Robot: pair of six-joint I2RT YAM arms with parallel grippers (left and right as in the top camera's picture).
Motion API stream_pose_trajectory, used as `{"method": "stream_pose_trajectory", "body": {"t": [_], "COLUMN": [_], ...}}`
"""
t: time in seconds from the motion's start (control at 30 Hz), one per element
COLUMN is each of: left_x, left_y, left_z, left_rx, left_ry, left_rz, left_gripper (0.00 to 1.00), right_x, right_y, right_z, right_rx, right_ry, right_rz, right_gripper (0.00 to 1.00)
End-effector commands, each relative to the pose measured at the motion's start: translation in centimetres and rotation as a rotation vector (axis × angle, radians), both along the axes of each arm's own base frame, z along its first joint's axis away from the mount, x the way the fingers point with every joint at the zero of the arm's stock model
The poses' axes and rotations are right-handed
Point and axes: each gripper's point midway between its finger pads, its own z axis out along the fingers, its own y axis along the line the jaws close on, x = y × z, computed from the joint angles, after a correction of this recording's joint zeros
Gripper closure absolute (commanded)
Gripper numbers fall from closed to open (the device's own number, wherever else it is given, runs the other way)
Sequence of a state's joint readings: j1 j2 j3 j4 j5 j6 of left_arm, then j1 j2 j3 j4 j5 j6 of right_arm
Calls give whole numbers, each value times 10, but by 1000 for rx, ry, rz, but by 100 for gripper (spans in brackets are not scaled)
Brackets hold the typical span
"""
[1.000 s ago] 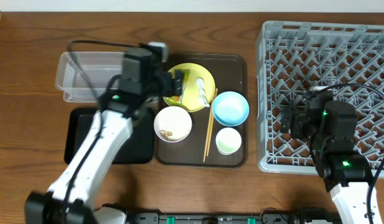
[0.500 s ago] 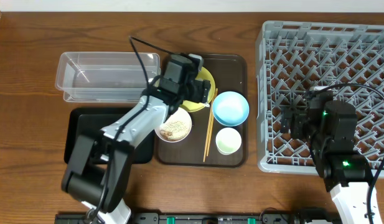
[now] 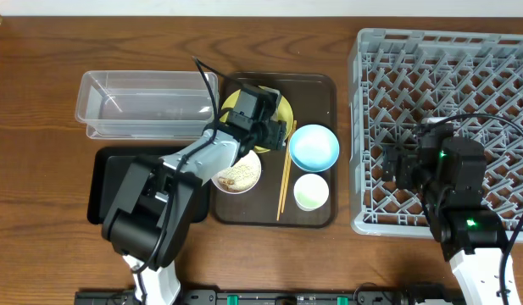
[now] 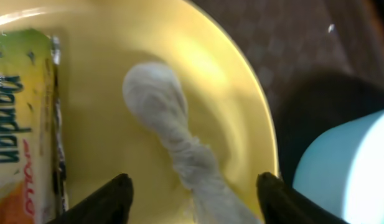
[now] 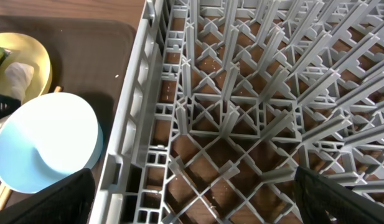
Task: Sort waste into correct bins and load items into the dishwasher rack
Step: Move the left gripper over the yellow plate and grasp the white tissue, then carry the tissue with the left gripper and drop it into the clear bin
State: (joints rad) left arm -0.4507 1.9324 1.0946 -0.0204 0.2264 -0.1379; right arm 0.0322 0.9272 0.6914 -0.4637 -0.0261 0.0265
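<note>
My left gripper is open and low over the round yellow plate. In the left wrist view its fingers straddle the lower end of the twisted white paper scrap lying on the plate, with the green-yellow-orange wrapper at its left. The white bowl holds rice-like grains. The light-blue bowl, the pale cup and the chopsticks lie on the brown tray. My right gripper is open and empty over the grey rack.
The clear tub stands at the back left, the black tray in front of it. The dark-brown serving tray holds the dishes. The rack's left wall stands next to the blue bowl.
My left arm swung right from the plate's left edge to over the plate's right side and came down over the paper scrap. The right arm has not moved.
</note>
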Motion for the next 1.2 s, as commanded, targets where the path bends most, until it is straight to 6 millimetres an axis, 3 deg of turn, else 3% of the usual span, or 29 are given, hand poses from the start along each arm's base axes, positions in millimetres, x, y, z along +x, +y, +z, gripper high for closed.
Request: {"method": "stream_pose_trajectory", "body": {"t": [0.0, 0.2, 0.33, 0.5, 0.67, 0.77, 0.9, 1.1, 1.17], "left_x": [0, -1, -2, 3, 18, 29, 44, 37, 35], "left_y": [-3, -3, -3, 1, 18, 42, 99, 179, 192], "left_z": [-7, -8, -6, 19, 74, 106, 129, 106, 97], "left_rx": [9, 9, 7, -6, -53, -65, -24, -66, -95], "left_ry": [10, 16, 17, -28, -140, -213, -260, -101, -56], "left_rz": [-9, -11, -8, 5, 53, 115, 336, 796, 885], "left_gripper": [43, 76, 92, 94, 94, 94, 94, 94, 83], "right_x": [3, 3, 3, 3, 3, 3, 3, 3, 3], "right_y": [3, 3, 3, 3, 3, 3, 3, 3, 3], "right_z": [11, 11, 11, 11, 11, 11, 11, 11, 11], "right_rx": [13, 13, 13, 12, 12, 12, 13, 12, 13], "right_ry": [-25, -25, -25, -26, -26, -25, -25, -25, -25], "right_rz": [2, 2, 2, 2, 2, 2, 2, 2, 2], "right_gripper": [1, 1, 1, 1, 1, 1, 1, 1, 1]}}
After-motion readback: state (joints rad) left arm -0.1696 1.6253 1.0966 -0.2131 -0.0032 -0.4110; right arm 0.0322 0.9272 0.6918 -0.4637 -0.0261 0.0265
